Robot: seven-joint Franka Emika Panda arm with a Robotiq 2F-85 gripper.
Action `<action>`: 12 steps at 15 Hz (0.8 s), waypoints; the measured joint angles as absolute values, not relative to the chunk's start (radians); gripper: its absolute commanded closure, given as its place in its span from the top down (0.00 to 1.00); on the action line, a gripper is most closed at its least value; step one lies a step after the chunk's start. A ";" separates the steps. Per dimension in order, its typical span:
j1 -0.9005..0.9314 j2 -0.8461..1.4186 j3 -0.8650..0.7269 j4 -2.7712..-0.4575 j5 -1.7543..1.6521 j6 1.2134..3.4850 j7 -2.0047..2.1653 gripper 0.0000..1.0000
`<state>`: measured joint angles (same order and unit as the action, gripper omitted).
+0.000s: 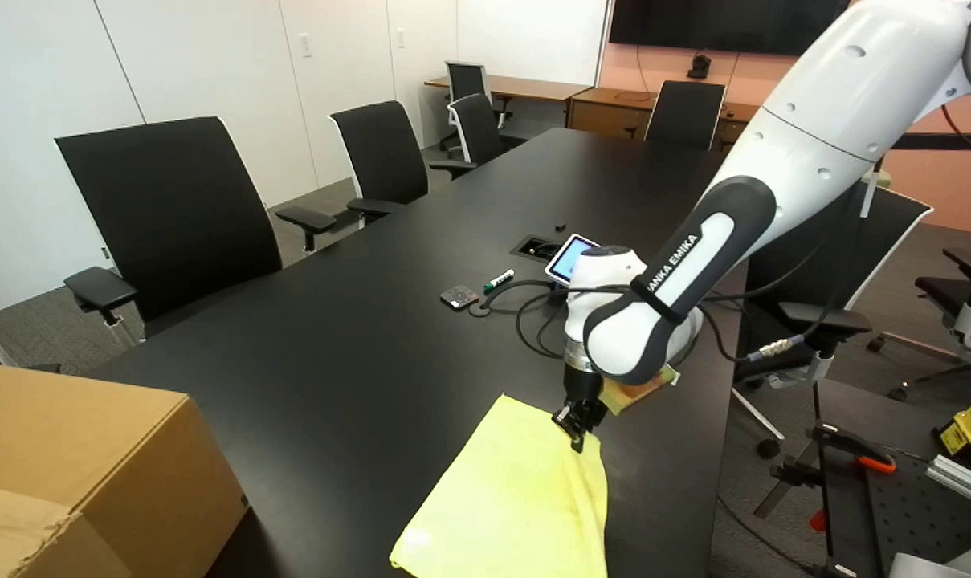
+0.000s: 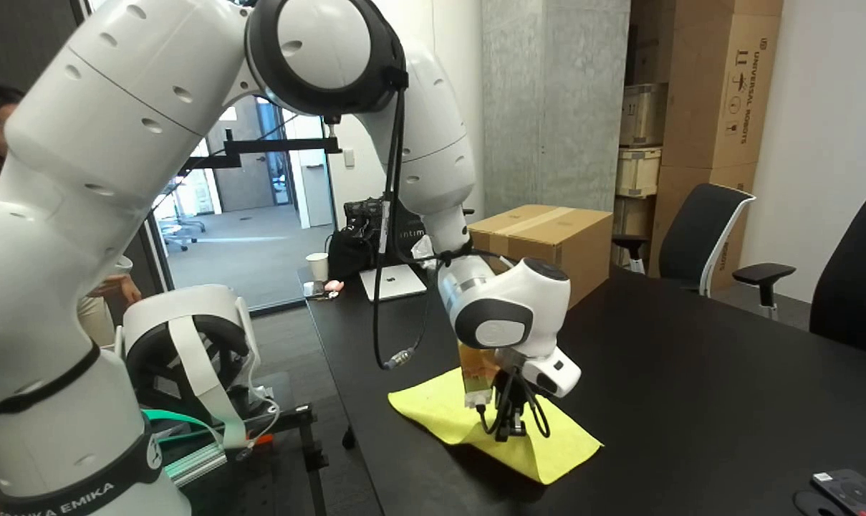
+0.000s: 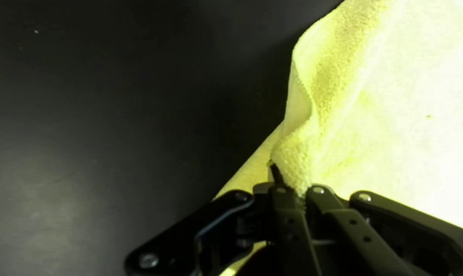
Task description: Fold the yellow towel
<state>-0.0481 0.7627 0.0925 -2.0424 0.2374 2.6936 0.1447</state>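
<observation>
In an exterior view, a tan cardboard box (image 1: 99, 466) stood at far left on a long black table (image 1: 332, 377), with the yellow towel (image 1: 513, 498) spread on it to the box's right. At the towel's upper right, a black gripper (image 1: 578, 438) pointed down, its jaws closed on a pinch of fabric near the edge, bunched between the fingers (image 3: 325, 201) in the wrist view. Farther right, a white robot arm (image 1: 830, 120) slanted down from above.
</observation>
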 measured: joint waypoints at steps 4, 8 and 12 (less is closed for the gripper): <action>-0.091 0.790 0.092 -1.925 0.282 2.614 0.145 0.01; -0.101 0.848 0.095 -1.795 0.308 2.550 0.145 0.01; -0.088 0.916 0.099 -1.673 0.309 2.512 0.154 0.01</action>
<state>-0.0884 0.9161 0.0988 -1.6730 0.3094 2.5123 0.1538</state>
